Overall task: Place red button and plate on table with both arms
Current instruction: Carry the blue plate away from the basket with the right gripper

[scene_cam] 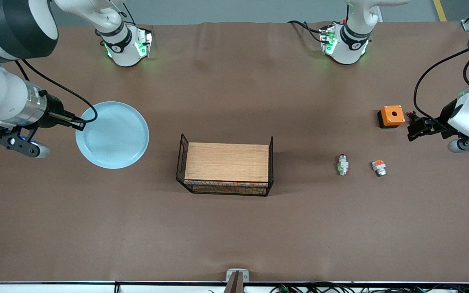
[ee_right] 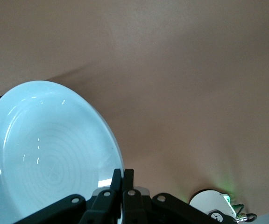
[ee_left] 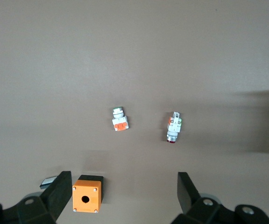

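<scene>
— Pinching what, your right hand (ee_right: 122,179)?
— Plate (scene_cam: 112,135) rim, fingers pressed together on it; plate sits toward the right arm's end of the desk (scene_cam: 234,228).
— Left hand (ee_left: 120,196)?
— Spread, over the orange box (scene_cam: 391,116), holding nothing. Red button (scene_cam: 342,164) lies on the desk, beside the orange-marked part (scene_cam: 378,167).

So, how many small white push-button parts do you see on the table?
2. The green-marked part lies nearer the wire rack; the orange-marked part lies beside it, toward the left arm's end, both nearer the camera than the orange box. None seems hidden.
</scene>
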